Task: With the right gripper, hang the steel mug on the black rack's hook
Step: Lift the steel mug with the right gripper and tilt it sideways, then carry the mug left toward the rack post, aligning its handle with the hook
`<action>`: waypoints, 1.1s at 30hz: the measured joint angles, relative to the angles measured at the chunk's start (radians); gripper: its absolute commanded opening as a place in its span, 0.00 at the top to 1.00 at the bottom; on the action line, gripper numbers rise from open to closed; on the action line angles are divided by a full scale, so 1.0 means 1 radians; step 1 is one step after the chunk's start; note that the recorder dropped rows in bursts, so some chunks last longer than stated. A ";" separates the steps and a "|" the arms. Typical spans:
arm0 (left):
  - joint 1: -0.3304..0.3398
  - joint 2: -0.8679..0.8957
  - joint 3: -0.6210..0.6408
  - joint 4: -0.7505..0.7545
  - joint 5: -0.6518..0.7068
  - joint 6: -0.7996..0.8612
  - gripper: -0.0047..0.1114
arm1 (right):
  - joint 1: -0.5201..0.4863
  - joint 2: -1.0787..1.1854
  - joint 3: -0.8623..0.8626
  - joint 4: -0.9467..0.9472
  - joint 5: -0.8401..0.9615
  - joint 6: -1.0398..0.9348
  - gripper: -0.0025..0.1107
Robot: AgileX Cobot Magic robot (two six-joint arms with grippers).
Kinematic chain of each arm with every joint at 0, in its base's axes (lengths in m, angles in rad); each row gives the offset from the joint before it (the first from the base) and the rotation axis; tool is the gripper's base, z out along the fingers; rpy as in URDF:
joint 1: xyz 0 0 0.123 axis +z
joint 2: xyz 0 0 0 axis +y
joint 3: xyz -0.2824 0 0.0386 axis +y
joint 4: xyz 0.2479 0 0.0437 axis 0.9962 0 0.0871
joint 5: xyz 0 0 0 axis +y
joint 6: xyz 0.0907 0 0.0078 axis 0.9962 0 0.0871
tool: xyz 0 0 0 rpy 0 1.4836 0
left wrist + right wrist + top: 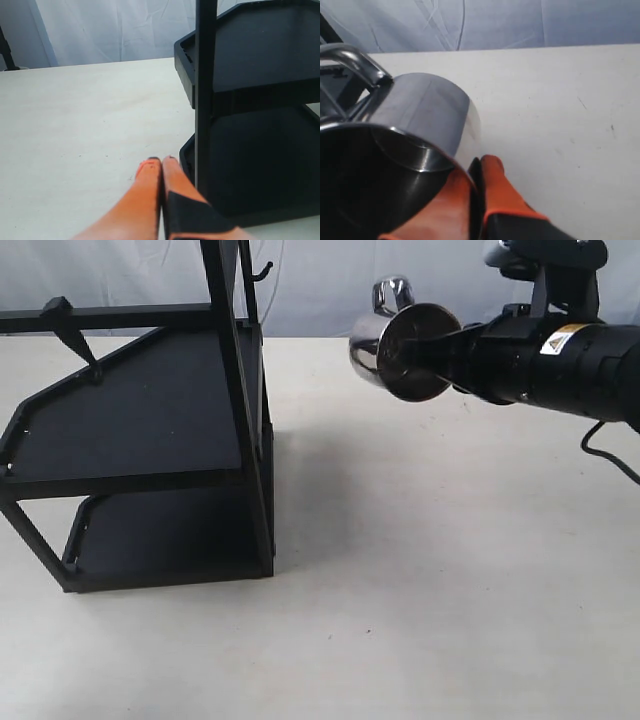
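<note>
1. The main risk I judge: the hook [262,272] is a thin little peg high on the rack [150,440] post, and the mug [395,345] handle loop is narrow. If I come in slightly off, the loop will strike the post or slide past the peg.
2. I hold the mug by its rim only, lying on its side. A knock against the rack could twist it in my grip or pull it free to drop on the worktop [450,590].
3. My right gripper [479,167] is clenched on the mug wall: one finger inside, one outside, handle up and away from my jaws.
4. The mug hangs in the air above the worktop toward the far edge, well apart from the hook.
5. My left gripper [161,162] is pressed shut on nothing, low beside the rack.
</note>
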 measured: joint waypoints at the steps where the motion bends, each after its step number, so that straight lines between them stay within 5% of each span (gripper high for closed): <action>1: 0.000 0.000 0.000 0.000 0.000 0.000 0.96 | 0.000 0.000 -0.009 0.000 -0.002 0.000 0.98; 33: 0.000 0.000 0.000 0.000 0.000 0.000 0.96 | 0.100 0.134 -0.126 -0.143 -0.168 -0.023 0.99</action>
